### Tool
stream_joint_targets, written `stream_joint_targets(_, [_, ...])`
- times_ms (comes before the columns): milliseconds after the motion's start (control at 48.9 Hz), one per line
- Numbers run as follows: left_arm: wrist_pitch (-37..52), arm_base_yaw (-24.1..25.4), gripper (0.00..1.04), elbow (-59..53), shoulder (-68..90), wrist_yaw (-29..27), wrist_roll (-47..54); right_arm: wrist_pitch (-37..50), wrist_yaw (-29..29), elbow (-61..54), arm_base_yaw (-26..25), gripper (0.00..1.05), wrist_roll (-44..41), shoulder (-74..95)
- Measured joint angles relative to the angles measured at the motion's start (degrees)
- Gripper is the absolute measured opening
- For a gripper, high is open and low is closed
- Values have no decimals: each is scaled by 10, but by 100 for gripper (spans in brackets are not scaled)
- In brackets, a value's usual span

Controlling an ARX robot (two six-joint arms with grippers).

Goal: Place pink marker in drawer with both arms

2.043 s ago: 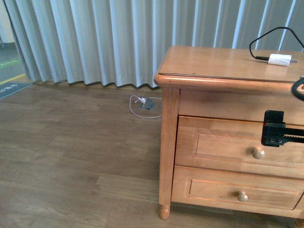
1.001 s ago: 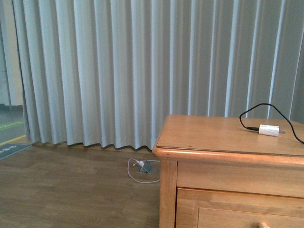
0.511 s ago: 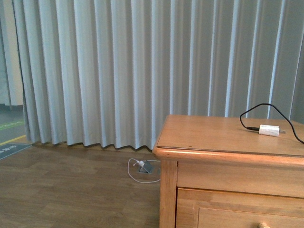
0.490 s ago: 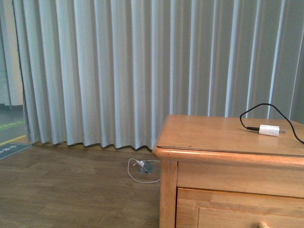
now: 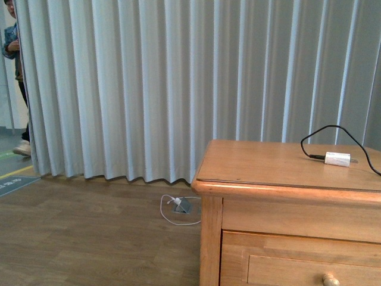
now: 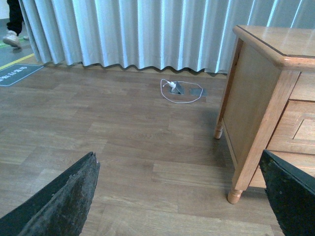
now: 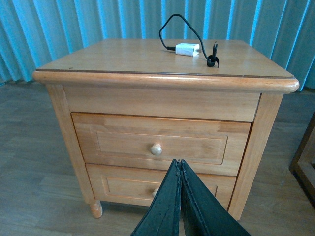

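Wooden cabinet drawer (image 7: pixel 156 142) sits closed ahead of the right claw (image 7: pixel 180 169), whose fingers are pressed together holding nothing, the left claw (image 6: pixel 177 191) gapes wide, and the pink marker is nowhere visible, so everything remains.

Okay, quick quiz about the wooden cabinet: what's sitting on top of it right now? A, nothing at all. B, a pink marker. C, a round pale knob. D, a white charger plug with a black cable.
D. The front view shows a small white charger plug with a black cable looping from it on the cabinet top, and the right wrist view shows the same; no pink marker appears in any view.
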Motion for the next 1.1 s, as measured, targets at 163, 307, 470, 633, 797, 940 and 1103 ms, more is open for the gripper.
stream_joint_targets(163, [0,0,99,0,0,0,0,-1,0,-17,0,1,0,-13])
stream_joint_targets(307, [0,0,99,0,0,0,0,-1,0,-17,0,1,0,-14])
stream_joint_targets(470, [0,0,99,0,0,0,0,-1,0,-17,0,1,0,-14])
stream_joint_targets(633, [0,0,99,0,0,0,0,-1,0,-17,0,28,-1,-14])
stream_joint_targets(797, [0,0,99,0,0,0,0,-1,0,-17,0,65,-1,-14])
stream_joint_targets(940, [0,0,99,0,0,0,0,-1,0,-17,0,97,-1,-14])
stream_joint_targets(1103, [0,0,99,0,0,0,0,-1,0,-17,0,96,-1,-14])
